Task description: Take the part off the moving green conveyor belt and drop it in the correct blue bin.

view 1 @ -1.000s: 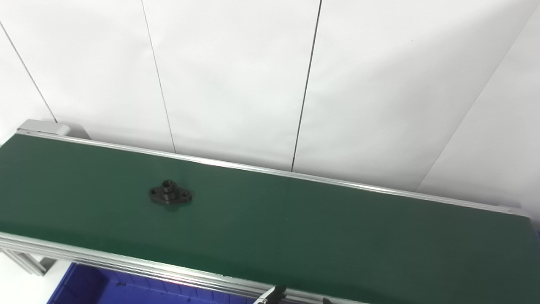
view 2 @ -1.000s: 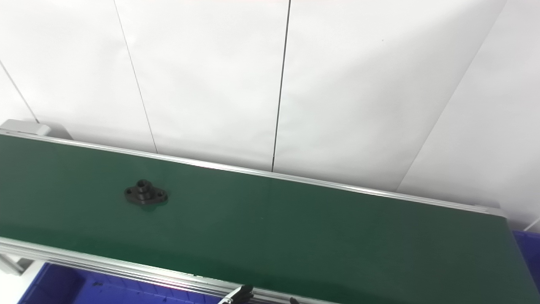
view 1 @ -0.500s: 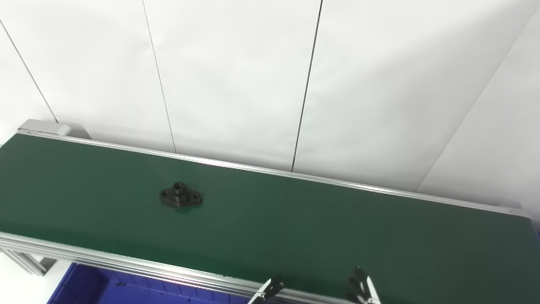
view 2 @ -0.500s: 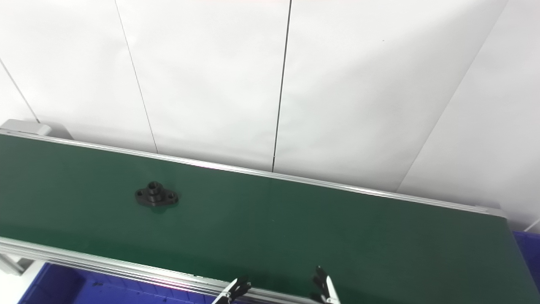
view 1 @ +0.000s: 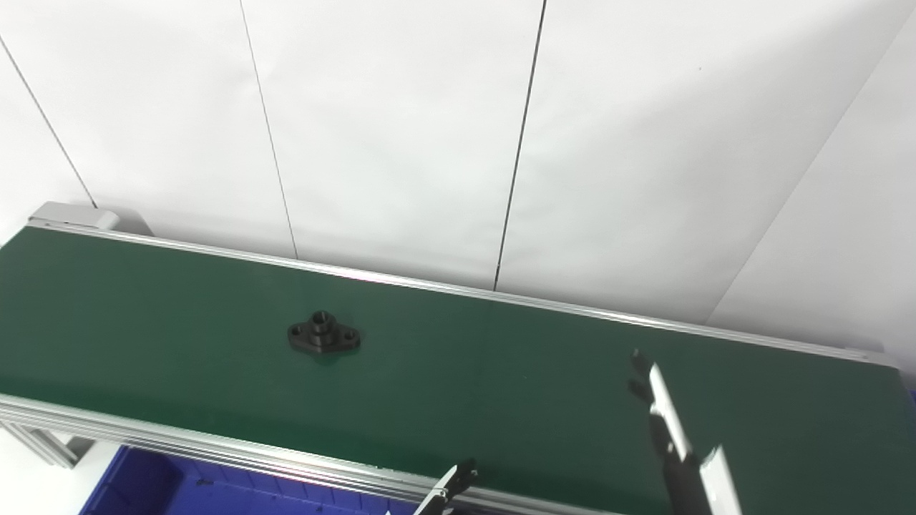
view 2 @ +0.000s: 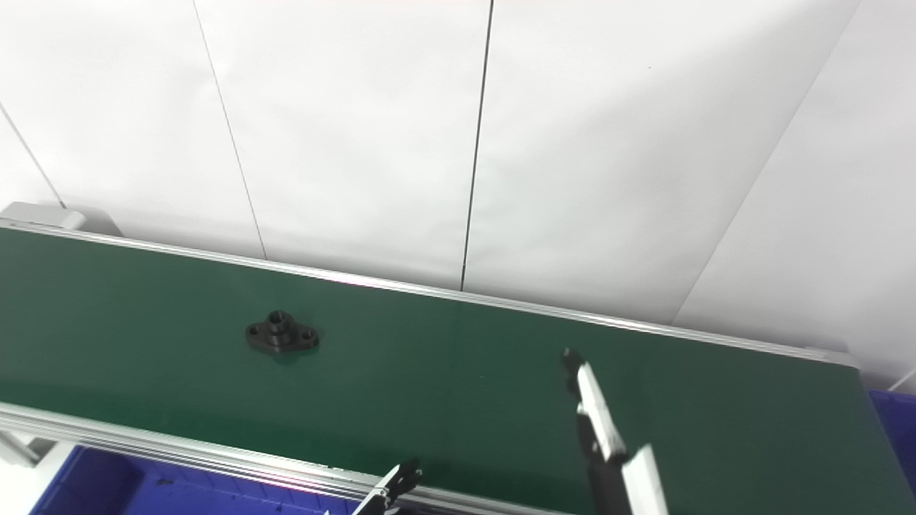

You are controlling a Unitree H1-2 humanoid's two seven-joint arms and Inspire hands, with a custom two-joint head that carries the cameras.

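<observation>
Conveyor belt [view 1: 501, 386], one, green, crosses frame. Blue bins: one lower left [view 1: 179, 486], one at right edge [view 2: 894, 422]. Right hand [view 1: 669, 436]: fingers extended, empty. Left hand [view 1: 447, 490]: fingertips only, state unclear. Part [view 1: 323, 335], one, black, left of centre on belt.

right hand [view 1: 673, 436] cropped, blue bin [view 1: 179, 486] cropped

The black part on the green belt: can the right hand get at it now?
Probably yes. The black part lies alone on the green belt, with only bare belt between it and the right hand, which holds nothing and is well apart from it.
</observation>
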